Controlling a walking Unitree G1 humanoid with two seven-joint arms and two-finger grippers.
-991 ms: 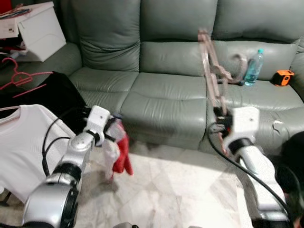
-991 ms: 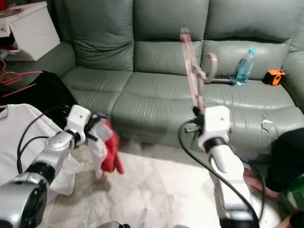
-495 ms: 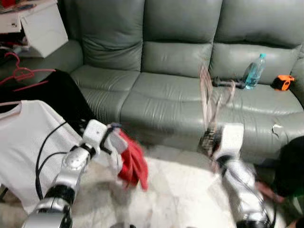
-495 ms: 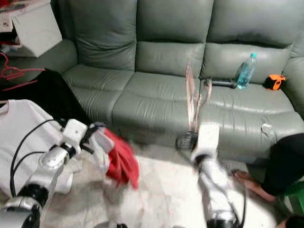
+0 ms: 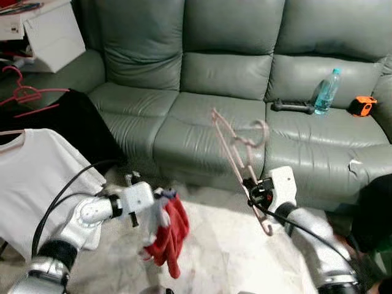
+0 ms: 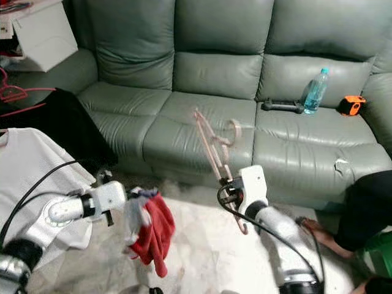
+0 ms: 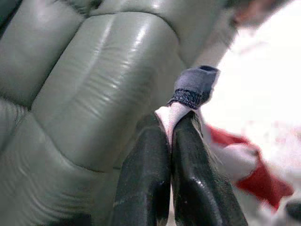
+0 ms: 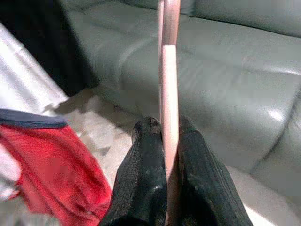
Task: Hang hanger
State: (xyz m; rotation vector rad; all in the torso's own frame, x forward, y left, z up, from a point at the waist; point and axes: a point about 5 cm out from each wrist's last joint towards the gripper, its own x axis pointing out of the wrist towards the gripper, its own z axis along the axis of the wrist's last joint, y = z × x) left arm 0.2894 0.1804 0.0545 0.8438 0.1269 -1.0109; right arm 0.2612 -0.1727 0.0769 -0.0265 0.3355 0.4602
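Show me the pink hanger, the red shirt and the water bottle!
pink hanger (image 5: 231,149), left eye view, on its slanted arm.
red shirt (image 5: 174,236), left eye view, on the hanging red cloth.
water bottle (image 5: 326,93), left eye view, on its body.

Two silver arms, white wrists, black fingers

The left arm (image 5: 86,220) and right arm (image 5: 318,245) are glossy silver shells with black joint bands. Each ends in a white boxy wrist housing, looped by thick black cables. The long fingers (image 7: 146,183) are smooth, rounded, matte black.
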